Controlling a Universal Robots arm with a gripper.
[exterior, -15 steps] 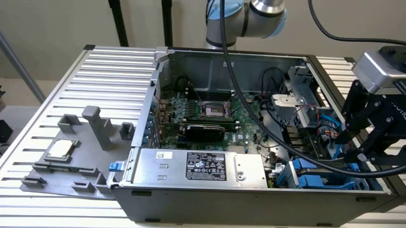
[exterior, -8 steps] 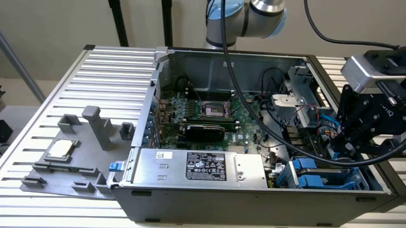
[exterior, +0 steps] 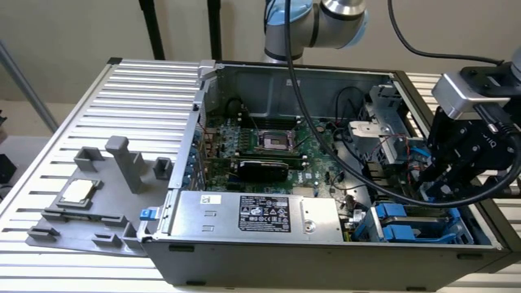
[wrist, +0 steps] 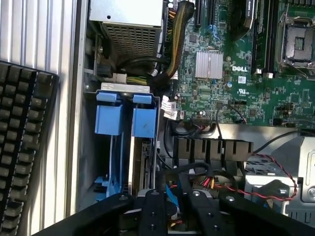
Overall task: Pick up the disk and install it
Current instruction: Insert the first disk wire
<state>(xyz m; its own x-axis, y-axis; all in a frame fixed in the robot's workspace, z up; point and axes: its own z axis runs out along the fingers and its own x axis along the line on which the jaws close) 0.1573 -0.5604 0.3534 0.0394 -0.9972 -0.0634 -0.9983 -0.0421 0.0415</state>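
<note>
Disk (wrist: 143, 157) seated in cage; jaws empty alongside.
The disk stands on edge in the blue cage (exterior: 456, 231) at the case's (exterior: 326, 262) near corner, on the exterior view's right. Its carrier tab faces up, likely so it slides along the slot. A second blue tab (wrist: 108, 118) sits just beside it. The jaws hover over that side of the case, narrowly parted and gripping nothing, near the disk but not touching it.
</note>
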